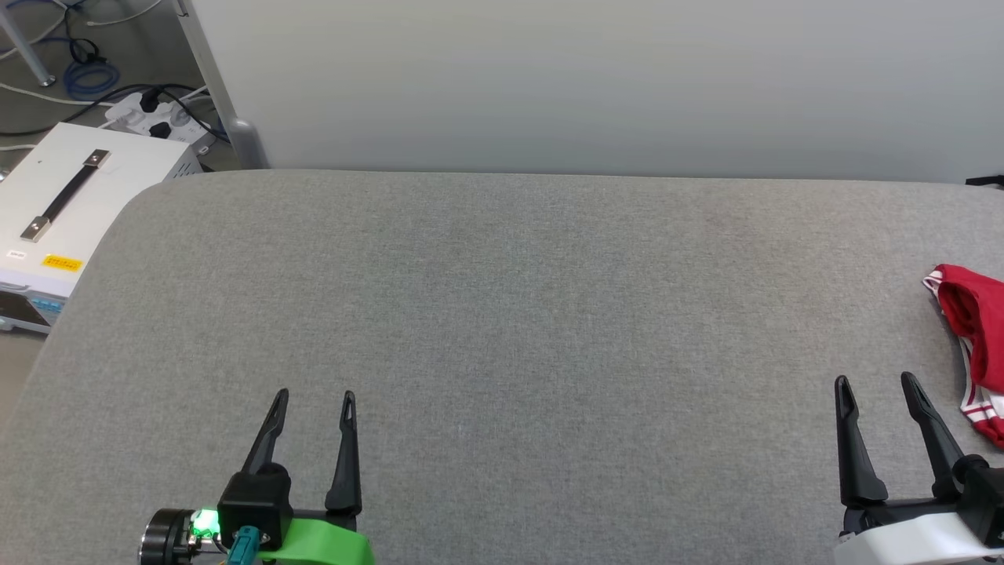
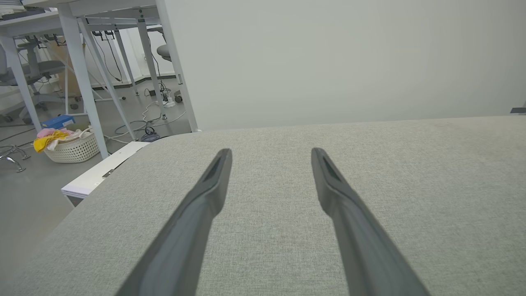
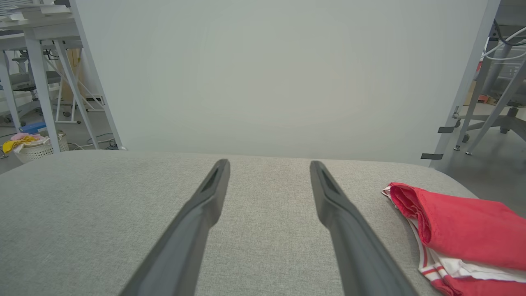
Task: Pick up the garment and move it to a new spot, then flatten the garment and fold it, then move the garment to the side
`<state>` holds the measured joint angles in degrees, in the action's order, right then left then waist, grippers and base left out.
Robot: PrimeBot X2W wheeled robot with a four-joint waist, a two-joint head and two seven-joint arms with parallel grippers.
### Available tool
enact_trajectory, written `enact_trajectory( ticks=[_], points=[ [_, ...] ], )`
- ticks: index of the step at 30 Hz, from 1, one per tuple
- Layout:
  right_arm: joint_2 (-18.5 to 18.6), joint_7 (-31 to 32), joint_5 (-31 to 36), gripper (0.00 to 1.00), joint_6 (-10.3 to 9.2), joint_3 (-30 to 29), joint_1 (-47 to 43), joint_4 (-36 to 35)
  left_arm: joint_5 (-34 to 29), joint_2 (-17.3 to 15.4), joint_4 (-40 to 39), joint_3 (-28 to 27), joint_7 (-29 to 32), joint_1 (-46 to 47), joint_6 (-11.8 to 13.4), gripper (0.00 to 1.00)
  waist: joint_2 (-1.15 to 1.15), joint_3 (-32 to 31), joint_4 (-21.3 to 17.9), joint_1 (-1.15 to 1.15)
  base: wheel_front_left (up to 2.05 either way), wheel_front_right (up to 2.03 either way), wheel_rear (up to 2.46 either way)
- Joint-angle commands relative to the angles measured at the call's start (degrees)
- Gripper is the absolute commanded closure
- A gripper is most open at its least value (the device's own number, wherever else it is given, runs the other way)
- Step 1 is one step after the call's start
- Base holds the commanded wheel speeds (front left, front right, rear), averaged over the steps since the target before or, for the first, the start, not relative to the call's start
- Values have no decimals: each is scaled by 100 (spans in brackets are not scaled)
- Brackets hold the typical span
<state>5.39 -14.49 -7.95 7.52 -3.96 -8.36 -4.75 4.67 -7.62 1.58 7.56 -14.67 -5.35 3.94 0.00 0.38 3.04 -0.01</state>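
Both my grippers sit nearest, low over the grey padded table (image 1: 502, 314): left gripper (image 1: 315, 394) and right gripper (image 1: 874, 379), each with fingers spread apart, holding nothing. I see the folded red garment (image 1: 976, 329) at the table's right edge, just right of my right gripper, its long axis running near to far, striped trim at its near end.

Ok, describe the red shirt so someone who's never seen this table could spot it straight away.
Start at the wide grey fabric-covered table before the pale wall. Go to its right end, just past the open right gripper. The shirt lies there in a folded bundle, bright red with white, red-striped trim against plain grey cloth and dark gripper fingers.
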Motion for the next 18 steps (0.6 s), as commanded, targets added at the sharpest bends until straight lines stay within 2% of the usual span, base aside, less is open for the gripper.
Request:
enact_trajectory(
  ticks=[1, 2, 3, 18],
  points=[
    [-20, -51, 54, 0, -3, -4, -86, -46, 15, 32, -6, -28, -33, -82, -39, 0, 0, 4, -3, 1, 0, 0, 0],
    [-15, -51, 45, 0, -3, -12, -82, -40, 3, 36, -7, -38, -33, -80, -45, 0, 0, 6, -1, 1, 0, 0, 0],
    [0, 6, 10, 100, 0, -5, -1, -13, -1, 18, 0, -21, 5, -5, -18, 100, 0, 5, -2, 1, 0, 0, 0],
    [-24, 155, 87, 100, 0, 36, 82, 37, -47, 62, -16, -93, 155, 49, -55, 100, 0, -1, -32, 1, 0, 0, 0]
  ],
)
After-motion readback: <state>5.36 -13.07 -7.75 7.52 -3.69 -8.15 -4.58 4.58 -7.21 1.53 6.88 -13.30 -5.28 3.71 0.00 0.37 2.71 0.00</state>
